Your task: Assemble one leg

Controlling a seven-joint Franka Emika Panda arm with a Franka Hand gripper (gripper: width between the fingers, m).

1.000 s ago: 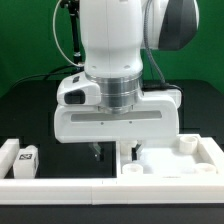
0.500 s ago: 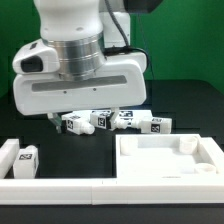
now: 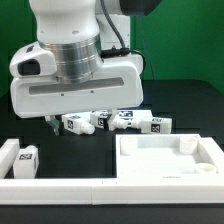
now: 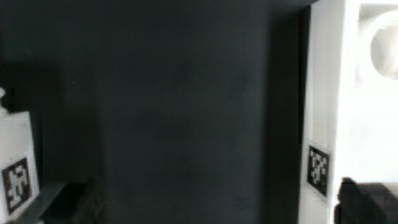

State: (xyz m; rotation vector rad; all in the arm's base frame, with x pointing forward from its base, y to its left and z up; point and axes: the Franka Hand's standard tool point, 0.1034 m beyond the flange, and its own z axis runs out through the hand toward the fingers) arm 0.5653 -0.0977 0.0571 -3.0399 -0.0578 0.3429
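Three legs lie in a row on the black table behind the arm: one [image 3: 80,123], one [image 3: 125,120] and one [image 3: 156,124], each white with tag stickers. Another leg [image 3: 28,160] lies at the exterior view's left by the rail, next to a further white piece [image 3: 8,155]. My gripper [image 3: 75,118] hangs above the table between that leg and the tray panel [image 3: 170,168]. Two dark fingertips show. In the wrist view the gripper [image 4: 205,208] is open, with only bare dark table between the jaws. A tagged white part [image 4: 15,182] and the panel's tagged edge [image 4: 320,150] lie to either side.
The long white L-shaped rail [image 3: 60,187] runs along the front. The tray panel has a raised rim and round sockets at its corners [image 3: 186,148]. The arm's wide white body [image 3: 75,90] hides the table's middle.
Since a second ago the arm has swung from above the tray panel to the exterior view's left, uncovering the row of legs. Over the last half second it has barely moved.
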